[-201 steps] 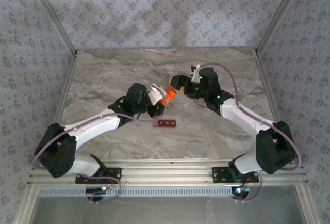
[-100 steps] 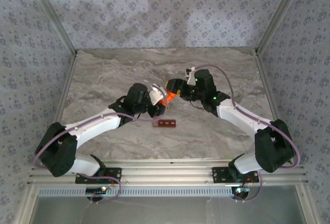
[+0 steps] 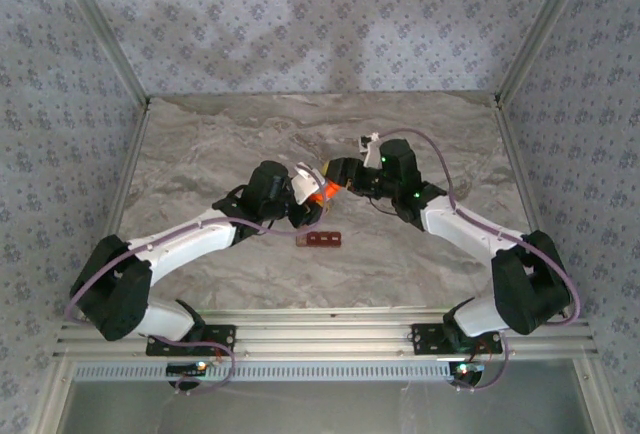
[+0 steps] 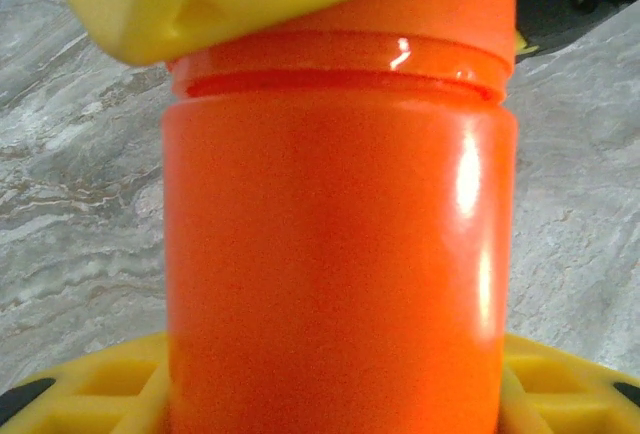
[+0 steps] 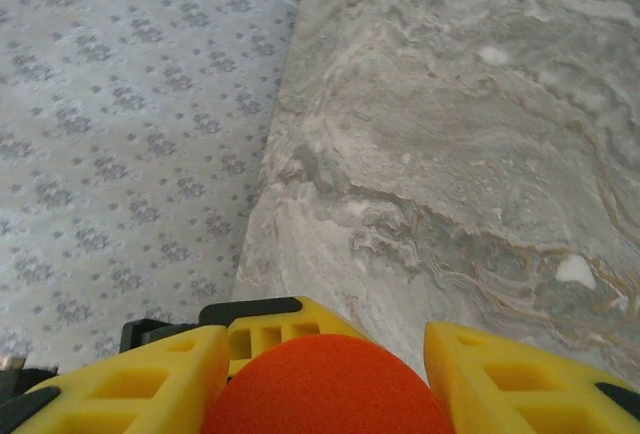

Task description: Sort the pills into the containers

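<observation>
Clamping the bottle (image 3: 322, 192) mid-frame, the left gripper (image 3: 312, 197) holds its body, the right gripper (image 5: 325, 346) pinches its cap (image 5: 325, 391); below, the containers (image 3: 322, 240) lie flat, long axis left-to-right.

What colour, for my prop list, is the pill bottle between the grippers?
Glossy orange. The pill bottle shows best in the left wrist view.

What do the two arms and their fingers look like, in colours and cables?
The left arm and the right arm have white links between bulky black joints. A thin lilac cable loops along each. The fingers are yellow plastic with square cut-outs. Small green lights glow on the right arm.
</observation>
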Controlling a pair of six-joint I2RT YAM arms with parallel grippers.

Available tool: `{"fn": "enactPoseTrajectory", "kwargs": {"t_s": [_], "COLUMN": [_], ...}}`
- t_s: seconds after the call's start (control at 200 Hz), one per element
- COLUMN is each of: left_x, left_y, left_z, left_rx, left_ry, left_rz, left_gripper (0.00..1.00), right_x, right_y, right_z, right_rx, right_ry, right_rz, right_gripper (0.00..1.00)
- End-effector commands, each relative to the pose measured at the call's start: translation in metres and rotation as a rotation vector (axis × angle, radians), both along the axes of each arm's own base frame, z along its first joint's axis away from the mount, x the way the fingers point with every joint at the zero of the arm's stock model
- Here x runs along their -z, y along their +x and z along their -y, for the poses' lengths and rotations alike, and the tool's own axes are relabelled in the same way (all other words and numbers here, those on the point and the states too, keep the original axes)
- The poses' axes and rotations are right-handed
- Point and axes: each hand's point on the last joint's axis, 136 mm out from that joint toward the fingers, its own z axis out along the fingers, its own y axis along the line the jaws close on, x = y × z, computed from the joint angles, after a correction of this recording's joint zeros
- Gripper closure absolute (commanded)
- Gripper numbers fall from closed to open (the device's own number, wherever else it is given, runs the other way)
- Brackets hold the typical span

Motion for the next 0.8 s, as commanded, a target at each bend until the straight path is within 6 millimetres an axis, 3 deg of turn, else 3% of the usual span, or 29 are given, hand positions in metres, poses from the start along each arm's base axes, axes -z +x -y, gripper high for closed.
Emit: {"fn": "enactPoseTrajectory", "kwargs": {"t_s": [0.0, 0.1, 0.235, 0.29, 0.36, 0.43, 0.61, 0.795], "left_x": [-0.039, -0.053, -0.06, -0.058, -0.052, -0.047, -0.032, -0.018], "left_y": [0.001, -0.005, -0.011, -0.01, -0.006, -0.002, 0.009, 0.01], "left_z": [0.009, 0.009, 0.008, 0.007, 0.003, -0.002, -0.01, -0.006], "left_rx": [0.034, 0.077, 0.117, 0.109, 0.076, 0.046, -0.032, -0.046], "left_ry": [-0.139, -0.249, -0.314, -0.294, -0.269, -0.244, -0.146, -0.027], "left_rz": [0.029, -0.031, -0.091, -0.093, -0.079, -0.06, 0.008, 0.065], "left_gripper": [1.0, 1.0, 1.0, 1.0, 1.0, 1.0, 1.0, 1.0], "right_x": [-0.026, -0.032, -0.03, -0.033, -0.038, -0.043, -0.042, -0.032], "right_y": [-0.007, -0.013, -0.011, -0.011, -0.011, -0.011, -0.005, 0.001], "right_z": [-0.003, 0.0, 0.006, 0.009, 0.013, 0.022, 0.048, 0.055], "right_rx": [-0.134, -0.211, -0.216, -0.2, -0.163, -0.113, 0.057, 0.172], "right_ry": [0.053, 0.063, 0.062, 0.076, 0.072, 0.051, -0.019, 0.01], "right_rz": [0.242, 0.365, 0.356, 0.343, 0.318, 0.292, 0.159, -0.01], "right_gripper": [0.58, 0.57, 0.54, 0.49, 0.32, 0.26, 0.24, 0.22]}}
